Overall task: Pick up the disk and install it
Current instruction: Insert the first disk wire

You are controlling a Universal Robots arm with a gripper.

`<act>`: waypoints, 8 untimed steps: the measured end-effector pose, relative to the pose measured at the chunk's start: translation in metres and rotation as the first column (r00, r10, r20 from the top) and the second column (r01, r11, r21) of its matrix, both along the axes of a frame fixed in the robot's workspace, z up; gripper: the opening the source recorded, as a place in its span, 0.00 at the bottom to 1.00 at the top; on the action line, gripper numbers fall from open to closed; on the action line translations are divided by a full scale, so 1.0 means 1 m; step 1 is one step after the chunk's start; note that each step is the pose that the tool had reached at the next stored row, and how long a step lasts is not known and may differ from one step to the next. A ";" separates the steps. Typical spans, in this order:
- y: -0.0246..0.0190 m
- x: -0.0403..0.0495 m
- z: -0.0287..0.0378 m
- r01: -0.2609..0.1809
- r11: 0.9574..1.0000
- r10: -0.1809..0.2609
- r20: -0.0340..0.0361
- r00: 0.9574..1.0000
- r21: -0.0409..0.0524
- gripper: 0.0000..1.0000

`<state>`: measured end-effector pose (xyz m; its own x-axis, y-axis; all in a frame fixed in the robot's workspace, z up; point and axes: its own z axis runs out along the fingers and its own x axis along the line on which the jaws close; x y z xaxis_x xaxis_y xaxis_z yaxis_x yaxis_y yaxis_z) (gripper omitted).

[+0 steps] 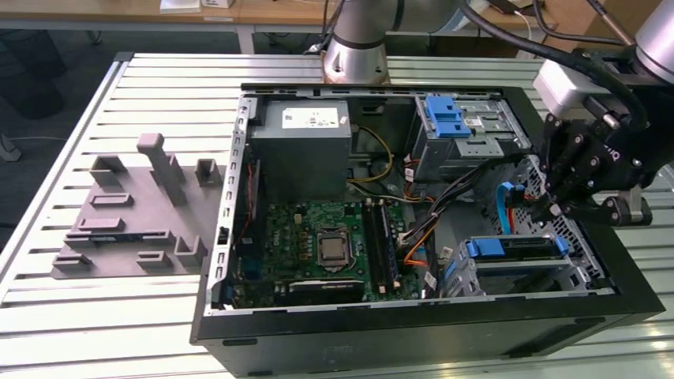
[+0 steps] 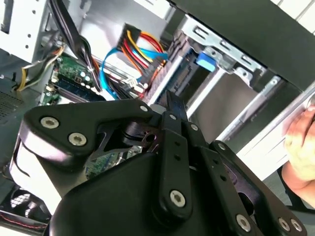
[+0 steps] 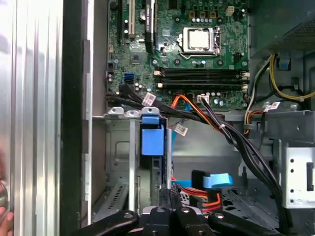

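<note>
Here my gripper (image 1: 555, 207) hangs with fingers pinched together, empty, above the bay holding the disk (image 1: 513, 248), cables (image 1: 413, 223) crowding at nine o'clock, its label hidden from me.

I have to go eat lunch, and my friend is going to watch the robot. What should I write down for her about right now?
End effector: hangs inside the open computer case, at the exterior view's right, just above the drive cage. It is shut.
Disk: sits in the lower drive cage with its blue frame facing up, not in the end effector.
Done: the disk is picked up and placed in the cage.
Left: I cannot see whether it is pushed fully home, so check that.
Careful: a person's hand is at the case's outer edge.
</note>
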<state>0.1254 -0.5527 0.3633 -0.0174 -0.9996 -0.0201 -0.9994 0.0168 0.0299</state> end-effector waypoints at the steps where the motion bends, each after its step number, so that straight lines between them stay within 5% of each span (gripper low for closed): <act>1: 0.0024 0.0004 0.0000 0.000 1.000 0.000 0.000 1.000 0.000 0.11; 8: 0.0150 0.0042 -0.0001 0.000 1.000 0.000 0.000 1.000 0.000 0.11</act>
<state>0.1296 -0.5377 0.3632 -0.0174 -0.9996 -0.0202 -0.9994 0.0168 0.0299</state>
